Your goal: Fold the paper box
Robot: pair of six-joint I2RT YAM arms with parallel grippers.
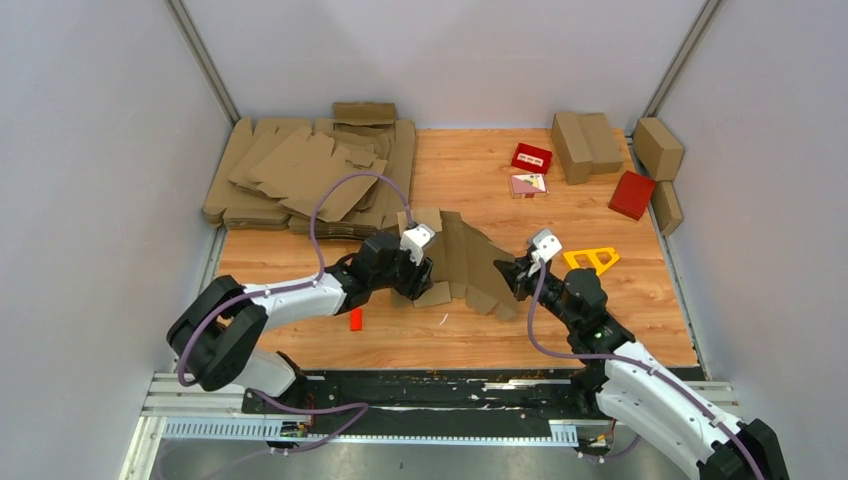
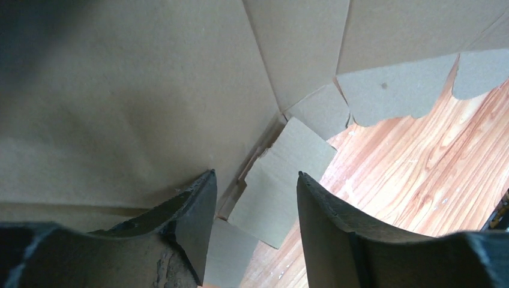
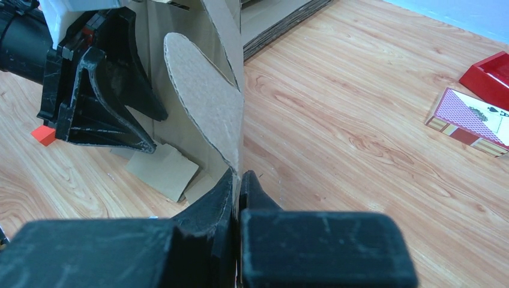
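A wooden table fills the top view, with a stack of flat cardboard sheets at its upper left. The paper box, a half-raised brown cut-out, stands at the centre of the frame. The right jaws clamp the edge of its rounded flap; the left jaws stand apart beside its left-hand panel, gripping nothing. A yellow triangular frame lies right of centre, a small red block lower left of the box.
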